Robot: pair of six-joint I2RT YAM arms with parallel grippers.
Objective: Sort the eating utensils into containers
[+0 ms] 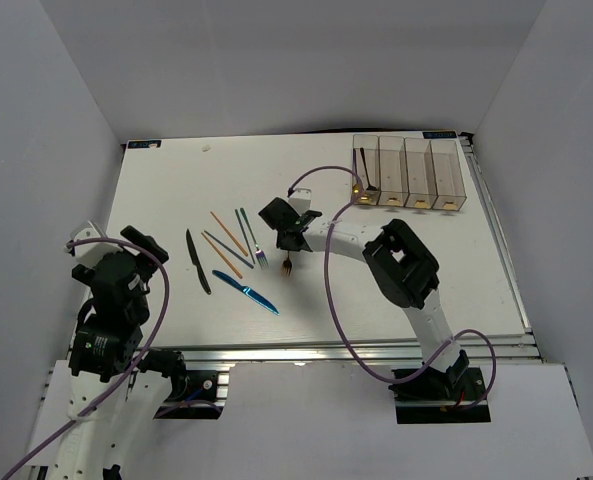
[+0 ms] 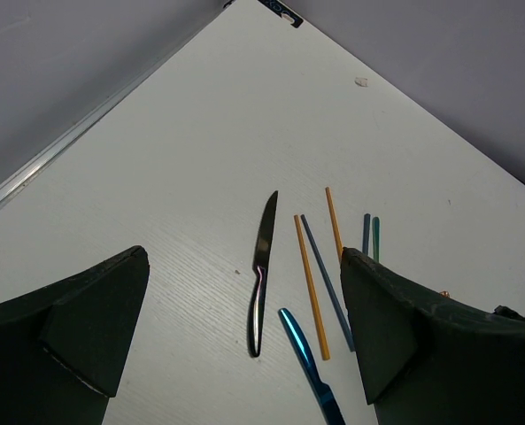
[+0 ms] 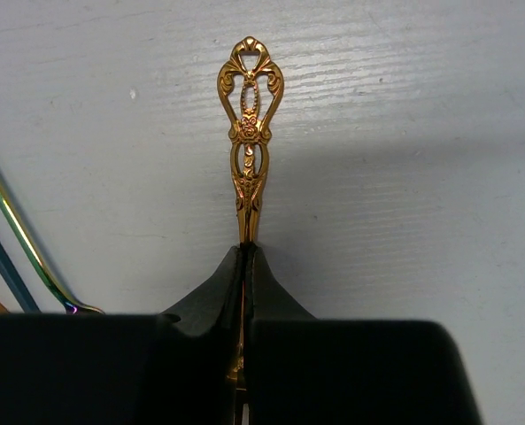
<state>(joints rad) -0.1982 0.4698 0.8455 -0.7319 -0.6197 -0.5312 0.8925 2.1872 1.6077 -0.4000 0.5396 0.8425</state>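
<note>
My right gripper [image 1: 290, 242] is shut on a gold fork [image 1: 286, 266] at mid-table. In the right wrist view its ornate handle [image 3: 250, 133] sticks out past the closed jaws [image 3: 245, 252], close over the table. My left gripper [image 1: 144, 243] is open and empty at the left [image 2: 243, 255]. Ahead of it lie a black knife [image 2: 262, 274], a blue knife [image 2: 308, 359], orange chopsticks [image 2: 311, 285] and a blue chopstick [image 2: 326, 279]. A dark fork [image 1: 260, 256] lies left of the gold fork. The clear bins [image 1: 409, 172] stand at the far right; a dark spoon [image 1: 366, 170] is in the leftmost one.
White walls close in the table on the left, back and right. The black knife [image 1: 197, 262] and blue knife [image 1: 246, 292] lie between the two arms. An iridescent handle [image 3: 19, 235] lies just left of my right gripper.
</note>
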